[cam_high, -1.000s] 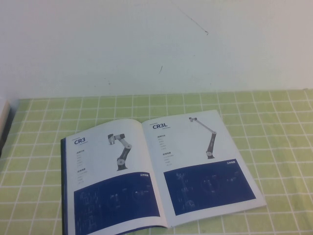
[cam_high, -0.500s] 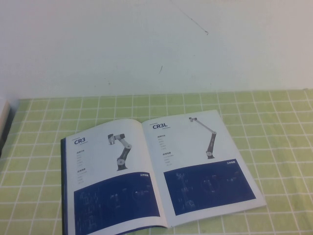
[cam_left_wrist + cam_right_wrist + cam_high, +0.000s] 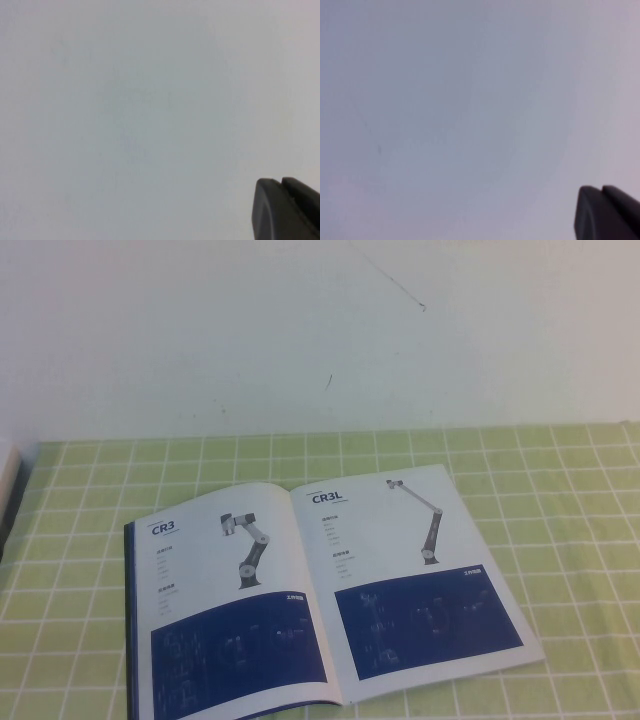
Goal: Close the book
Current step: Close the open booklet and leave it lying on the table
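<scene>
The book (image 3: pixel 320 590) lies wide open and face up on the table (image 3: pixel 560 470), which wears a green checked cloth, so the closing has not begun. Its gutter (image 3: pixel 312 590) runs slightly aslant, and both pages rest flat, which is probably why no weight is needed to keep it open. A thin dark blue strip of cover (image 3: pixel 127 620) shows along the outer edge of the left page (image 3: pixel 225 580).

That left page is headed "CR3" above a picture of a short jointed robot arm. The right page (image 3: pixel 420 560) is headed "CR3L" above a longer, slimmer arm. The lower half of each page is a dark blue block of drawings. The small print under the headings, and the small tag at the top corner of each block, cannot be read.

Neither arm is anywhere near the book. The left gripper (image 3: pixel 286 207) shows only as a dark corner in its own wrist view, turned toward a blank pale surface, and whether it is open or closed cannot be told. The right gripper (image 3: pixel 606 212) shows the same way, with the same doubt. Both seem parked well away from the book.

Judging by the layout, 1 outer page edge would have to be lifted and folded over the gutter.
</scene>
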Robot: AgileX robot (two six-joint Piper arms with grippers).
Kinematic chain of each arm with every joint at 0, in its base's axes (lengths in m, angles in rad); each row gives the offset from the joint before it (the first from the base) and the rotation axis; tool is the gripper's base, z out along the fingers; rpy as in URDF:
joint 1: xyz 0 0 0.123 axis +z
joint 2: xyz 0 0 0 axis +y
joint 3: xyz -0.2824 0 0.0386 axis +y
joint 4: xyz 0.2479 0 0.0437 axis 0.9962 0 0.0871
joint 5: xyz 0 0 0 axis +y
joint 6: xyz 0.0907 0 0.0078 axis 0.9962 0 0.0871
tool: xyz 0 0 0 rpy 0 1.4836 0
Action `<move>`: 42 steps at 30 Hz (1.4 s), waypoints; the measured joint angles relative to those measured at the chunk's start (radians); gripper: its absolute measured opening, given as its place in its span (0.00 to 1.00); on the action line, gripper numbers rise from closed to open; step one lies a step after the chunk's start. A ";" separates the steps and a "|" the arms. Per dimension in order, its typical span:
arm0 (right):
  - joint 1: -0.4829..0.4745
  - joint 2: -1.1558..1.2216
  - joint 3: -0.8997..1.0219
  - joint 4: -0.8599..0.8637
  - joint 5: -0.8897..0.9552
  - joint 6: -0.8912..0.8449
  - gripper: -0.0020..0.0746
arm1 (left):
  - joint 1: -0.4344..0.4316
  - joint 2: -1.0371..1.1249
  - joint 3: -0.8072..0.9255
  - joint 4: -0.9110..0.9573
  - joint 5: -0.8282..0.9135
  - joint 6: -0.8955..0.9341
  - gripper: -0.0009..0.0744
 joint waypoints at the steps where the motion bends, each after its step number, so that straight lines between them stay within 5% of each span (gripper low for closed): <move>1: 0.000 0.000 0.000 -0.002 -0.056 -0.002 0.02 | 0.000 0.000 0.000 0.000 -0.065 0.000 0.01; 8: 0.000 0.000 0.000 0.009 -0.342 -0.013 0.02 | 0.000 0.000 0.000 0.000 -0.415 0.012 0.01; 16: 0.000 0.000 -0.013 0.040 -0.258 0.073 0.02 | 0.000 0.000 0.000 -0.034 -0.503 0.000 0.01; 19: 0.000 0.000 -0.104 0.046 -0.017 0.122 0.02 | 0.000 0.000 -0.026 -0.049 -0.325 -0.008 0.01; 23: 0.000 0.030 -0.277 0.044 0.264 0.135 0.02 | 0.000 0.008 -0.205 0.002 0.118 -0.011 0.01; 30: 0.000 0.304 -0.563 0.092 0.573 0.129 0.02 | 0.000 0.248 -0.485 -0.019 0.634 -0.012 0.01; 42: 0.000 0.944 -0.839 0.460 0.797 -0.278 0.02 | 0.000 0.739 -0.547 -0.134 0.683 0.011 0.01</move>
